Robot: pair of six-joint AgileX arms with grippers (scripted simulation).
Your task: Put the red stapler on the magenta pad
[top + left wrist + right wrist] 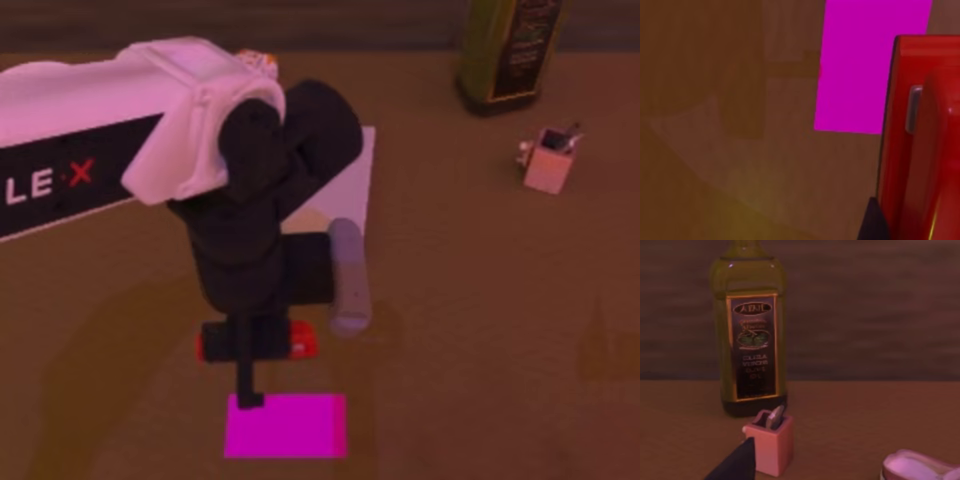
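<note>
1. The left arm reaches out over the middle of the table, its gripper low over the stapler, near the table's front edge.
2. The stapler sits crosswise under the gripper, red ends showing on both sides of the black fingers. It looks gripped and carried, though I can't tell from above whether it is lifted or resting on the table.
3. In the left wrist view the stapler fills one side right against the camera, which fits fingers closed around it; the fingers are barely visible there.
4. The pad lies just in front of the stapler, closer to the front edge. One dark fingertip overlaps its rear edge in the top view, but the stapler is not over it yet.
5. So I'd judge pickup done; a short move forward, lowering and release are left.
6. The right arm is out of the top view; its wrist camera faces a bottle and a small pink holder near the back right.
</note>
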